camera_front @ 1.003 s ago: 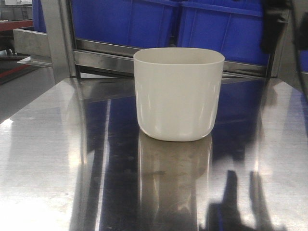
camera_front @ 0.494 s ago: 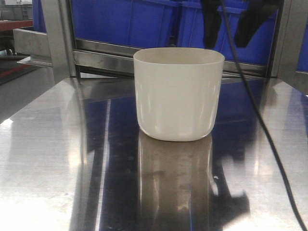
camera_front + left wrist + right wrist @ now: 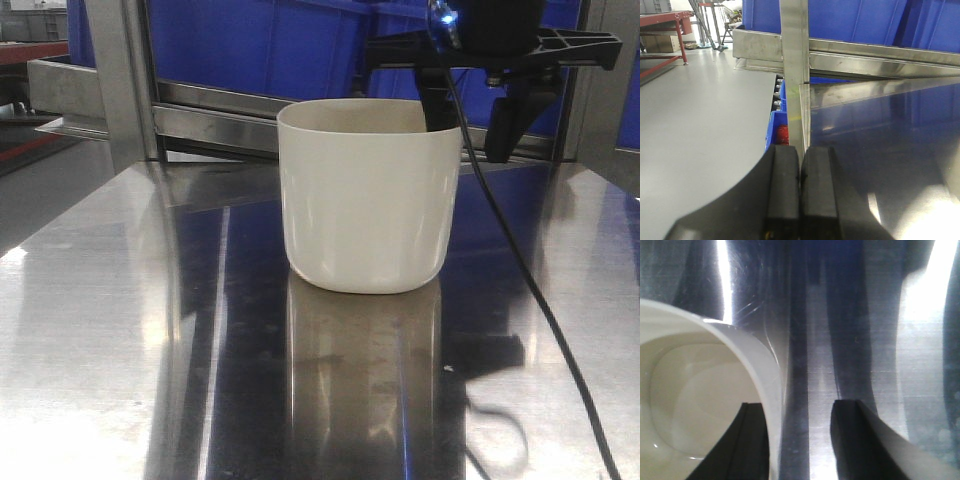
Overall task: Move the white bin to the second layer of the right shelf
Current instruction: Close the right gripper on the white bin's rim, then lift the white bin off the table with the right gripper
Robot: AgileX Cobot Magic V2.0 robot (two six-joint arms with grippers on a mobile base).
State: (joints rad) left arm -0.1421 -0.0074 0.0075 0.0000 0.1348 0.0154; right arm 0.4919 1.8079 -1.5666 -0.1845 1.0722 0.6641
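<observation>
The white bin (image 3: 368, 195) stands upright on the mirror-like steel tabletop (image 3: 110, 330), cream and empty inside. My right gripper (image 3: 468, 140) hangs over its right rim, open. In the right wrist view the bin's wall (image 3: 774, 390) runs between the fingers: the left finger (image 3: 752, 440) is inside the bin and the right finger (image 3: 850, 440) is outside over the table. Neither finger presses the wall. My left gripper (image 3: 800, 150) is shut on nothing, low by the table's left edge. The right shelf second layer is out of view.
Blue crates (image 3: 260, 40) sit on a steel rack level (image 3: 220, 105) behind the bin. An upright steel post (image 3: 120, 80) stands at the back left. The right arm's black cable (image 3: 530, 290) trails down across the table's right side. Grey floor (image 3: 700, 115) lies left of the table.
The right gripper has come down and leftward from the top right of the front view. Its fingers now straddle the bin's right wall. The bin has not moved.
</observation>
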